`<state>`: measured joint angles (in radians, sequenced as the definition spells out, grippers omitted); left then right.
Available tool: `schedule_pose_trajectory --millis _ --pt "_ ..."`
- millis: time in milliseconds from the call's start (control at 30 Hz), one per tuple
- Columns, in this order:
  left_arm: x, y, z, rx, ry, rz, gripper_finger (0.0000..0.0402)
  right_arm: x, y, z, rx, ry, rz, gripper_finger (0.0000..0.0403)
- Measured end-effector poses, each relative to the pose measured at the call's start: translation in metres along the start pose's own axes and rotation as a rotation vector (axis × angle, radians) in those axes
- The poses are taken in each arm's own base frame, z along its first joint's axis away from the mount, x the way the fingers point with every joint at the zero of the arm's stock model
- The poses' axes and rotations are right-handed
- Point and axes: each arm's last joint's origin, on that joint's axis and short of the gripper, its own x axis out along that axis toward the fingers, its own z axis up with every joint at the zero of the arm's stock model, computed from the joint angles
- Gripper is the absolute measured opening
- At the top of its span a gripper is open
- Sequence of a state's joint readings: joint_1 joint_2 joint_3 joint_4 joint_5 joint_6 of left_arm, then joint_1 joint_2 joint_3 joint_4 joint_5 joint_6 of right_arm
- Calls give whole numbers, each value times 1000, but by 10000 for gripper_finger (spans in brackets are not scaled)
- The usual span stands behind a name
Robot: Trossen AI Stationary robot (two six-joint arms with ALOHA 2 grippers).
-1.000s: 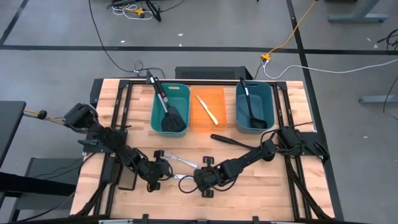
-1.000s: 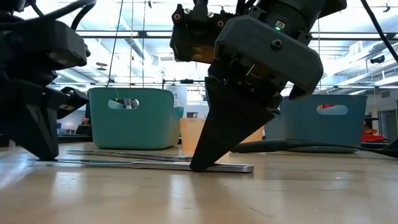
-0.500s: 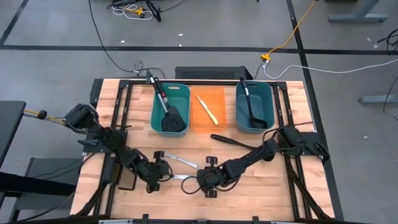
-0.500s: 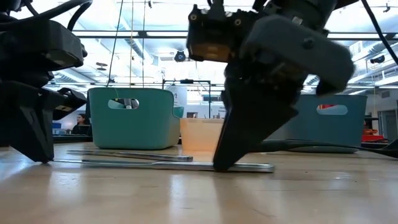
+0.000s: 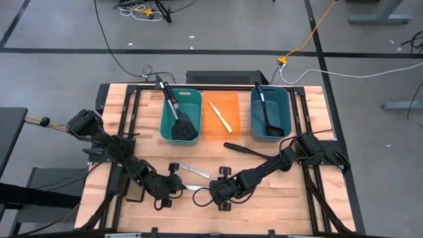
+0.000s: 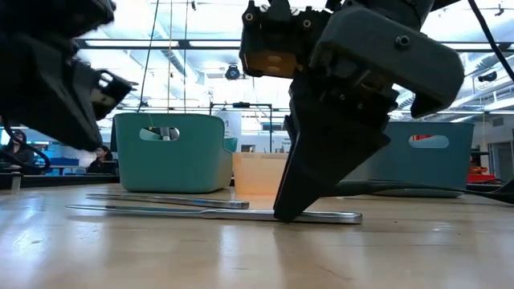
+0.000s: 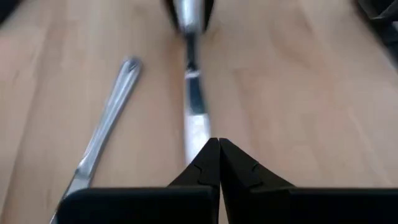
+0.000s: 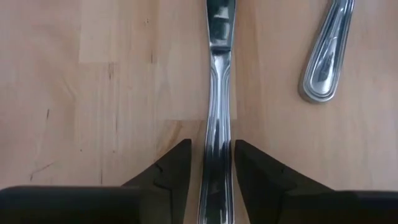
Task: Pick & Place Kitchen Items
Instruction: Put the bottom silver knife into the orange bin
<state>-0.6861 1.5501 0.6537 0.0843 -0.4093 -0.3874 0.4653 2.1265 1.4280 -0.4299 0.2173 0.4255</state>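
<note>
Two silver knives lie on the table's front middle. One knife (image 8: 217, 124) is straddled by the parted fingers of the right gripper (image 8: 211, 168), not clamped. Close by, the left gripper (image 7: 219, 163) is held fully closed, empty, above its blade.

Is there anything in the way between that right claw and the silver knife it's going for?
Nothing visible. The right gripper is down at the table with its fingers on either side of the silver knife, a slight gap showing on each side. The second silver knife lies off to the side, clear of it.
</note>
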Motion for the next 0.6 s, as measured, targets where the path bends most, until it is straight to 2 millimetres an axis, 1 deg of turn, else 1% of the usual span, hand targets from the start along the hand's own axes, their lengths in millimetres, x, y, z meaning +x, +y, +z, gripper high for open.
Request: schedule_pose_trajectory --millis 67,333,600 --pt "3 -1 -1 4 8 -3 3 0 0 0 -1 3 -1 132" --pt "22 -1 -21 2 114 43 3 0 0 1 -3 -1 0 133" --pt "23 0 -23 -15 131 44 2 0 -1 1 -7 -2 0 133"
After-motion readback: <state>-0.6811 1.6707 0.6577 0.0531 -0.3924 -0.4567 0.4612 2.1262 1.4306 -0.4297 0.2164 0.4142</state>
